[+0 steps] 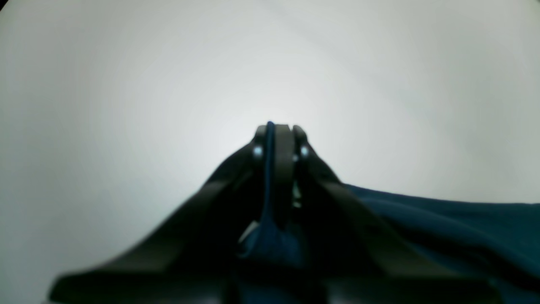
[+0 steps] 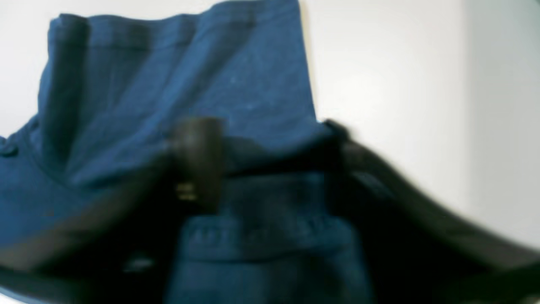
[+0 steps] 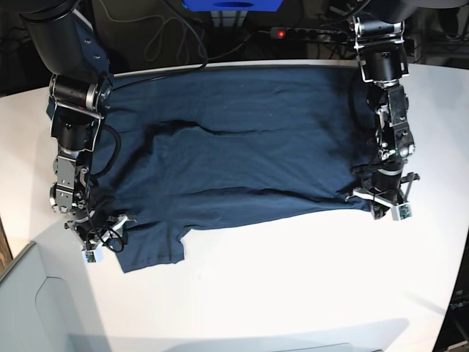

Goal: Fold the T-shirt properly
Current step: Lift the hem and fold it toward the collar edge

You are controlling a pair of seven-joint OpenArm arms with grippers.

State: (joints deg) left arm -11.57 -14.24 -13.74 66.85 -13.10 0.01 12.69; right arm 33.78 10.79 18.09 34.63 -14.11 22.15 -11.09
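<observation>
The dark navy T-shirt [image 3: 234, 147] lies spread on the white table [image 3: 293, 279], one short sleeve [image 3: 150, 249] pointing to the near left. My left gripper [image 3: 370, 196] is at the shirt's near right corner. In the left wrist view it [image 1: 276, 133] is shut on a thin fold of blue fabric [image 1: 443, 223]. My right gripper [image 3: 108, 233] is at the near left sleeve. In the blurred right wrist view its fingers [image 2: 198, 160] stand wide apart over the blue fabric [image 2: 168, 84], with a stitched hem [image 2: 270, 236] between them.
A power strip [image 3: 293, 33] with a red light and black cables [image 3: 168, 44] lie behind the table's far edge. A blue object [image 3: 234, 4] sits at the top. A grey bin [image 3: 29, 293] stands at the near left corner.
</observation>
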